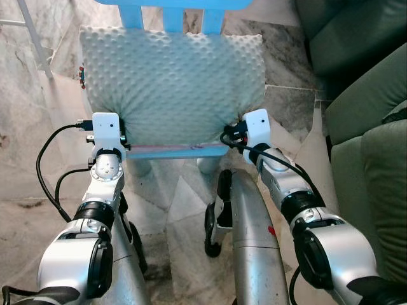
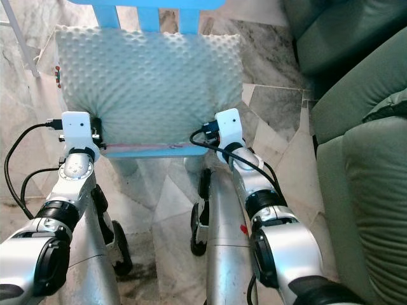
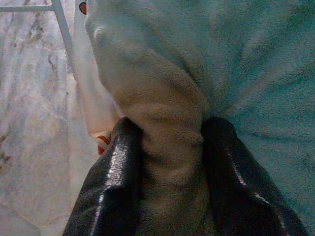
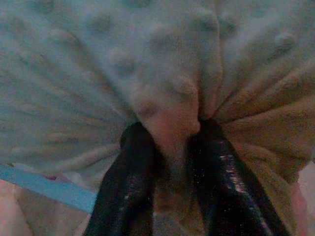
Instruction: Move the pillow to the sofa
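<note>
A pale mint pillow (image 1: pixel 172 86) with a dotted, bumpy cover rests on the seat of a light blue chair (image 1: pixel 172 151). My left gripper (image 1: pixel 122 136) is at the pillow's near left corner, shut on a fold of the fabric (image 3: pixel 167 128) between its black fingers (image 3: pixel 113 187). At the near right corner my right gripper (image 1: pixel 236 135) is shut on a bunched tuft of the pillow (image 4: pixel 170 123). The dark green sofa (image 1: pixel 369 127) stands to the right.
The chair's blue back slats (image 1: pixel 173 16) rise behind the pillow. The marble floor (image 1: pixel 32 127) spreads to the left and beneath the chair. A white metal frame (image 1: pixel 32 32) stands at the far left. My own legs (image 1: pixel 248 241) are below.
</note>
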Controlling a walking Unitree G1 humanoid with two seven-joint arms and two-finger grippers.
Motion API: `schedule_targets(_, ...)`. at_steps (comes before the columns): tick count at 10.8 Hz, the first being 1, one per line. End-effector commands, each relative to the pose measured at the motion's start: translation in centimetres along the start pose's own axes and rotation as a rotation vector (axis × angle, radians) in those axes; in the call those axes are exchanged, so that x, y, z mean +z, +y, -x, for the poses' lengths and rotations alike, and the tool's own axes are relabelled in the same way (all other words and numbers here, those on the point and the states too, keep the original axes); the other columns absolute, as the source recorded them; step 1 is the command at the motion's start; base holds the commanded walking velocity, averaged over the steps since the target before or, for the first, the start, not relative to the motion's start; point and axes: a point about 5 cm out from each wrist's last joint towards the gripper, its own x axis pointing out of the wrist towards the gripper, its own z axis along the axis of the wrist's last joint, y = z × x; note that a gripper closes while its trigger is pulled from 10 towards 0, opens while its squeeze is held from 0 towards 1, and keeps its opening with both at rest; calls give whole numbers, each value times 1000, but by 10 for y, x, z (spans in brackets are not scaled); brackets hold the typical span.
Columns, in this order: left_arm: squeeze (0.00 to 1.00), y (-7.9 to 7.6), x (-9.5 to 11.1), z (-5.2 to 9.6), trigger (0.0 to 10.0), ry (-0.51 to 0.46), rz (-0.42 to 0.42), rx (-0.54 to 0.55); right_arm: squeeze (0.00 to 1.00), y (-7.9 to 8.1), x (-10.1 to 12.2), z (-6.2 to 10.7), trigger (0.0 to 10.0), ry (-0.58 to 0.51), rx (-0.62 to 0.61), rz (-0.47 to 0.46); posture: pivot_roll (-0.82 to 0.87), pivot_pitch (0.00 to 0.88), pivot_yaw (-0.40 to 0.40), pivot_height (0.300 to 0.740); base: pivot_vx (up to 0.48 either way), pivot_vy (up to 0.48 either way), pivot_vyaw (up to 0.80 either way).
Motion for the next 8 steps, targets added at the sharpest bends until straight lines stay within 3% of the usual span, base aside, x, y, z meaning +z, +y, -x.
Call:
schedule_targets(1,0,1,-28,9,0,124,-8,-6,0,-9,-15,6,0,63,-36,-40,-23,439,-146,529,0,0,0)
schedule_targets(5,0,-4,-21,4,0,137,24,-29,0,-9,-12,4,0,76,-11,-44,-25,365,-132,529,0,0,0)
schedule_targets(8,0,-1,-6,8,0,-14,24,-73,0,-19,-16,13,0,8,-37,-52,6,227,-104,529,0,0,0)
